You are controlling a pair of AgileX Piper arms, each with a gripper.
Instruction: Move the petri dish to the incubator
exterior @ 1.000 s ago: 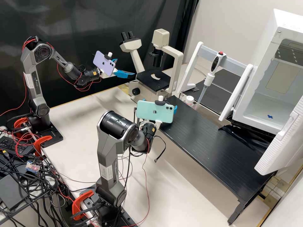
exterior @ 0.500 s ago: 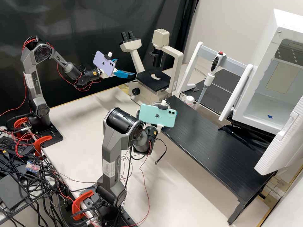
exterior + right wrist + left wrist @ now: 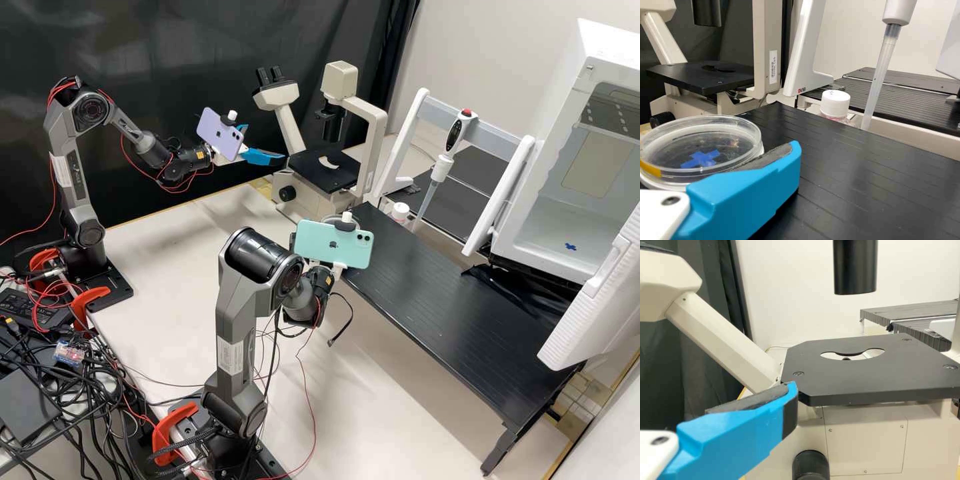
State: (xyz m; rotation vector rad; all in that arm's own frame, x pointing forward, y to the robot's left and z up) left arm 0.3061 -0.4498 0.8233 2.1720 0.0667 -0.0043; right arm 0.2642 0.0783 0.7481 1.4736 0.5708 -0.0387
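The clear, round, shallow plastic petri dish (image 3: 702, 145) is pinched by the blue fingers (image 3: 747, 192) of the white right gripper (image 3: 339, 269), near the black ribbed surface (image 3: 427, 307). The left gripper (image 3: 265, 143), blue fingers spread, is held near the cream-and-black microscope (image 3: 323, 170).

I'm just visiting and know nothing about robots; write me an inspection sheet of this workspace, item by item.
Surface: pale tabletop, with a raised black platform.
Job's things: petri dish in the right end effector; incubator open.
Clutter: grey box among cables.
End effectors: right one shut on the dish; left one open, near the microscope.
Cables: black tangle by the arm bases; red wires along both arms.
Surroundings: pipette on its stand, white-capped bottle, black curtain.
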